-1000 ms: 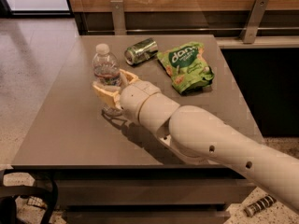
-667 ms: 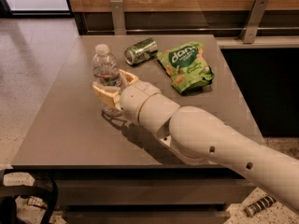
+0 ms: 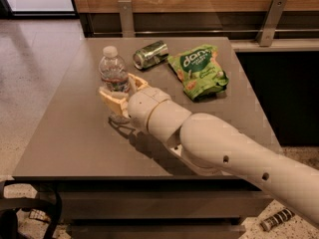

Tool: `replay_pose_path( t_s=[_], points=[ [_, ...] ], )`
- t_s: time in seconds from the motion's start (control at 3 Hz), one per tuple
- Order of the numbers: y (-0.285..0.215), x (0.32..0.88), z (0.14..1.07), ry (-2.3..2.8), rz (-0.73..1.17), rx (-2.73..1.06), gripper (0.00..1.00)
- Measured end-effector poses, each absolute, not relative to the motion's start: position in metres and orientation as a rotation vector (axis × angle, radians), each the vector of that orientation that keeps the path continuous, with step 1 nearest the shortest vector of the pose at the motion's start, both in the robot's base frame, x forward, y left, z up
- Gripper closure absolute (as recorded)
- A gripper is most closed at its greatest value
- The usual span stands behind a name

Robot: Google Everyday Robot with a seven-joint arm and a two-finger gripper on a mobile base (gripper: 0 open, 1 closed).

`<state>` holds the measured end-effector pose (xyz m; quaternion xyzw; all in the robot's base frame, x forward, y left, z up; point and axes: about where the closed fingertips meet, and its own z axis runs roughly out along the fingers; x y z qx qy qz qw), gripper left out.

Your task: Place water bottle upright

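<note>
The water bottle (image 3: 113, 69) is a small clear ribbed bottle with a white cap. It stands upright at the left middle of the dark table (image 3: 75, 133). My gripper (image 3: 119, 90) reaches in from the lower right on a thick white arm. Its tan fingers (image 3: 112, 100) sit around the lower half of the bottle, one in front and one to the right. The bottle's base shows below the front finger.
A green metal can (image 3: 150, 54) lies on its side at the back of the table. A green snack bag (image 3: 198, 70) lies flat to its right. A wooden wall with metal brackets (image 3: 271, 20) runs behind the table. The floor lies to the left.
</note>
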<state>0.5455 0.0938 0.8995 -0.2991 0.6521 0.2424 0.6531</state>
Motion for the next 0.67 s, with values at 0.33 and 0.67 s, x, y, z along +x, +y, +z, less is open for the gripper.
replay_pose_path(
  t_s=[0.33, 0.67],
  points=[
    [0.0955, 0.5449, 0.9002, 1.478, 0.551, -0.681, 0.03],
    [0.0961, 0.5446, 0.9004, 1.477, 0.552, -0.683, 0.00]
  ],
)
